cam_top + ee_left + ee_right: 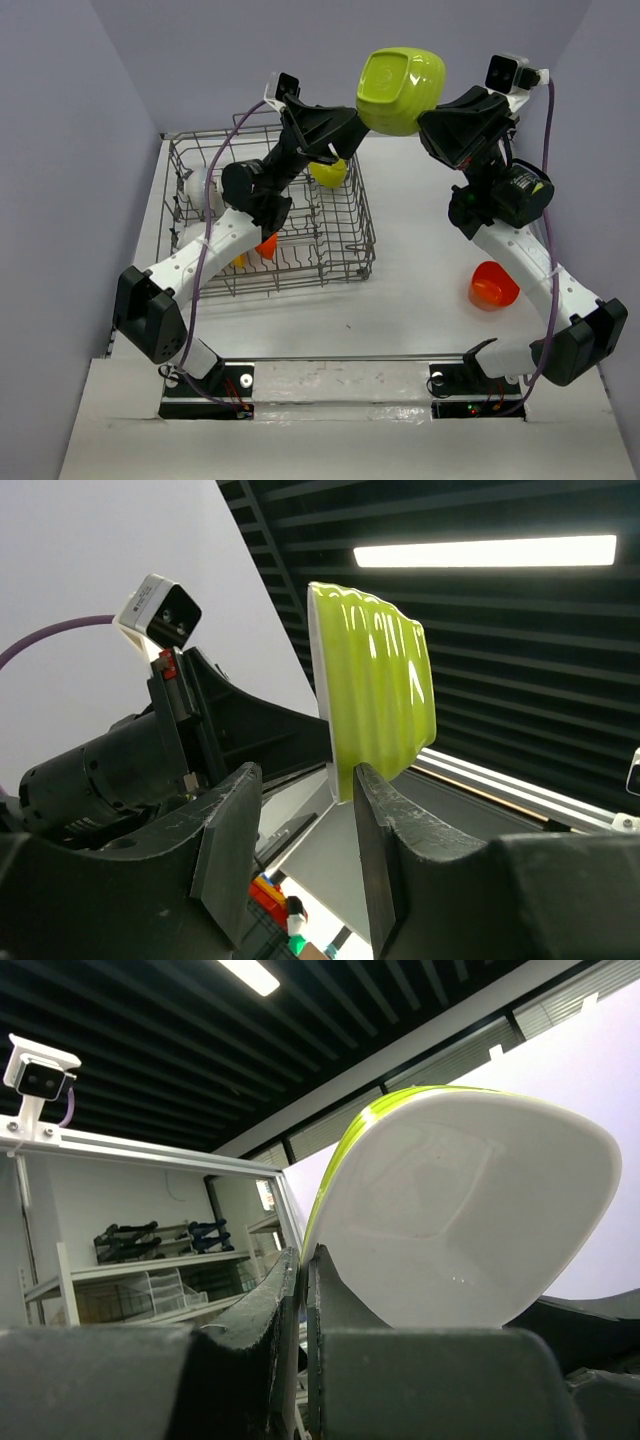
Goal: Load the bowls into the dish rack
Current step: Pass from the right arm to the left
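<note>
My right pincer (303, 1260) is clamped on the rim of the lime green bowl (470, 1220). It holds the bowl high in the air, on edge, with the white inside facing the wrist camera. Across the bowl, my left pincer (305, 782) is just short of the opposite rim with its jaws apart. I see daylight on one side, so I judge it is not gripping.

This looks to me like a handover, and the danger is timing. If the right lets go before the left has closed, the glossy bowl falls from height onto the table (420, 300) or the wires. A thin pinch on slick plastic could also let it swivel.

Down and to the left of the held bowl stands the dish rack (362, 222). It carries a white bowl (200, 190), a yellow bowl (328, 172) and an orange bowl (265, 245) half hidden by the arm. Below the right pincer, back toward its base, a red-orange bowl (493, 285) sits on the table.
</note>
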`<control>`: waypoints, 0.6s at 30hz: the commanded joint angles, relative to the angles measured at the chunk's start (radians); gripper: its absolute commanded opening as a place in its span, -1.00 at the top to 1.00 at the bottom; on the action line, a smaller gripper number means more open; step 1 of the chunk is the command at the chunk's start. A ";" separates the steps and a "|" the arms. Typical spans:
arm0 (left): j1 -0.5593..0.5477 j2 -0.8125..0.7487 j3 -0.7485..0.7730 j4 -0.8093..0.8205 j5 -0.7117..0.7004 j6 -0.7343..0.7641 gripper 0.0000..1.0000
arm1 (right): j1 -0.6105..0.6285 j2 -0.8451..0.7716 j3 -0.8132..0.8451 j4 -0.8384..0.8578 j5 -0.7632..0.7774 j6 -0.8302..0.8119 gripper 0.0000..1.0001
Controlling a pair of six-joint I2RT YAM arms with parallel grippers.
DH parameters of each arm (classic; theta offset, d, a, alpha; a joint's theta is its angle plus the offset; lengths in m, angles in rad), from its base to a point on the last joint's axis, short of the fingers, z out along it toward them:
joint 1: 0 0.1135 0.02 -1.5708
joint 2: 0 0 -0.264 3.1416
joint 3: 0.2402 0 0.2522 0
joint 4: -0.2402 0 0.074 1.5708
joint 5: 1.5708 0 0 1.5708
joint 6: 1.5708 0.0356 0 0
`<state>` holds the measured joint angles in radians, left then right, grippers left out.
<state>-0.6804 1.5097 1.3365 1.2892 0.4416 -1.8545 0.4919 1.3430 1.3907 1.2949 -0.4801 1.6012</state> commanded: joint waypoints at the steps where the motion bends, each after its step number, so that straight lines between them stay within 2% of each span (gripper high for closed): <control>1: -0.010 -0.066 0.050 0.728 0.006 0.038 -0.01 | -0.004 -0.008 0.005 0.234 0.041 0.019 0.98; 18: -0.042 -0.089 0.092 0.696 0.006 0.097 -0.01 | -0.004 0.044 -0.048 0.379 0.104 0.123 0.98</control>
<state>-0.7067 1.4570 1.3567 1.2572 0.4438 -1.7779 0.4919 1.3792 1.3437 1.3170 -0.4038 1.7031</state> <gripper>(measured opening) 0.508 0.059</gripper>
